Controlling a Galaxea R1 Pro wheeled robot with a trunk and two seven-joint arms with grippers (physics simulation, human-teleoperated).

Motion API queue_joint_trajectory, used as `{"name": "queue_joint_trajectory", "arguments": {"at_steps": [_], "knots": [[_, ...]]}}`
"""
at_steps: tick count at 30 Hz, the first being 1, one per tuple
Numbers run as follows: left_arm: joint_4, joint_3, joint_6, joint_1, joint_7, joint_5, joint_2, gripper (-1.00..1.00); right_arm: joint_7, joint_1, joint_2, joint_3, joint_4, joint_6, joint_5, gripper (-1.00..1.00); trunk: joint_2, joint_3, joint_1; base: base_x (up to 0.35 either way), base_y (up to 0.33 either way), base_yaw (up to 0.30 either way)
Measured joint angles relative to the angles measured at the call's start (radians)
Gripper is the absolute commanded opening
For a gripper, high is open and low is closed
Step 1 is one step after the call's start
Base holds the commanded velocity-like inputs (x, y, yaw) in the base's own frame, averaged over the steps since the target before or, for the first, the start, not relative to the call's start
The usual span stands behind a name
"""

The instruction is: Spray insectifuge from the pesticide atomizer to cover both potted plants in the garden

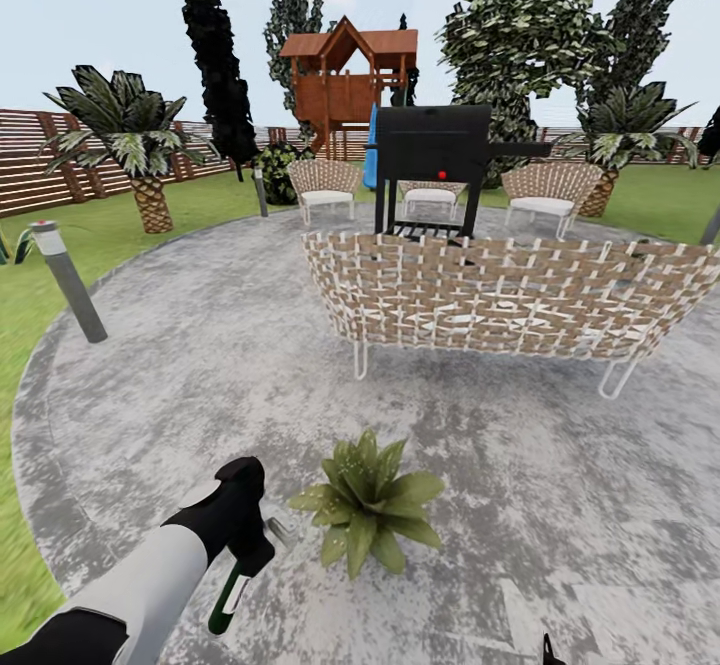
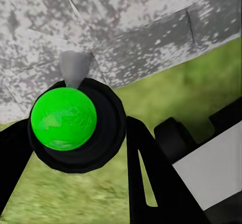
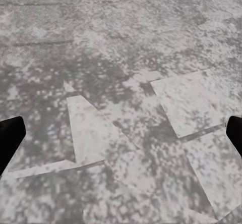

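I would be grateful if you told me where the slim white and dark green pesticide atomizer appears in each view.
Head view: pesticide atomizer low left, held in the left gripper, beside the potted plant.
Left wrist view: seen end-on, a bright green round end between the fingers.
Right wrist view: not in it.
Shared landmark: mottled grey stone patio.

The green-and-white pesticide atomizer hangs tilted just beside 1 leafy green potted plant on the grey patio.

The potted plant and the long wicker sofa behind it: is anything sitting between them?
No. In the head view, only bare mottled grey patio stone lies between the potted plant and the wicker sofa.
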Motion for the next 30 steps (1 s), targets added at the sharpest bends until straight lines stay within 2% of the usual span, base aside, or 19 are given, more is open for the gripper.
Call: {"name": "queue_joint_trajectory", "arguments": {"at_steps": [9,17,21,24,27,30], "knots": [[0.011,0.0,0.0,0.004,0.0,0.002,-0.008,-1.0,0.0,0.0,0.0,0.0,0.001,0.0,0.0,1.0,0.0,0.0,0.0,0.235,-0.129,0.13],[0.007,-0.002,-0.011,0.08,0.001,0.003,-0.022,-1.0,0.0,0.001,-0.002,0.0,0.002,0.0,0.0,1.0,0.0,0.0,0.001,0.006,-0.003,0.001],[-0.055,0.0,-0.011,0.093,0.002,0.002,-0.022,-1.0,0.001,0.0,-0.002,0.0,0.002,0.0,0.001,1.0,0.0,0.0,0.0,0.0,0.0,0.0],[-0.154,-0.004,-0.004,0.089,-0.002,-0.002,-0.023,-1.0,0.0,0.0,-0.003,0.0,0.002,0.0,0.0,1.0,0.0,0.0,0.0,0.0,0.0,0.0],[-0.179,-0.009,0.004,0.081,-0.007,-0.007,-0.026,-1.0,0.0,0.0,-0.004,0.0,0.002,0.0,0.0,1.0,0.0,0.0,0.001,0.0,0.0,0.0],[-0.184,-0.012,0.004,0.05,-0.009,-0.011,-0.041,-1.0,0.0,0.0,-0.005,0.0,0.002,0.0,0.0,1.0,0.0,0.0,0.0,0.0,0.0,0.0]]}}
